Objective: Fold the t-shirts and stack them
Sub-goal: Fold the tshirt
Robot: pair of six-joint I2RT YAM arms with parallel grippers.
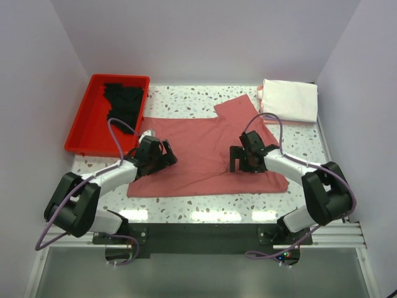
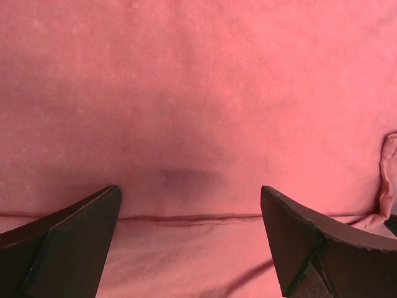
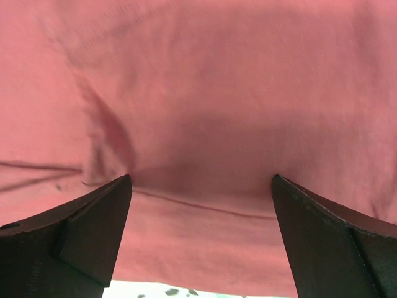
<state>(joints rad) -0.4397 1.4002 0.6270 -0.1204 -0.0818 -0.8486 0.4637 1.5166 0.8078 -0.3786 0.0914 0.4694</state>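
A dusty-rose t-shirt [image 1: 205, 149] lies spread flat in the middle of the table, one sleeve pointing to the back right. My left gripper [image 1: 166, 155] is open and rests low on the shirt's left part. In the left wrist view [image 2: 191, 205] its jaws straddle a fold edge of the rose cloth [image 2: 186, 124]. My right gripper [image 1: 239, 160] is open, low on the shirt's right part. In the right wrist view [image 3: 201, 186] its jaws straddle a seam of the rose cloth [image 3: 205, 93] close to its edge. A black t-shirt [image 1: 124, 102] lies in the tray. A folded white t-shirt [image 1: 290, 99] lies on a pinkish one at the back right.
A red plastic tray [image 1: 84, 133] stands at the back left, beside the shirt's left edge. The speckled table [image 1: 186, 99] shows around the shirt and along the front edge. Grey walls close in the left, right and back sides.
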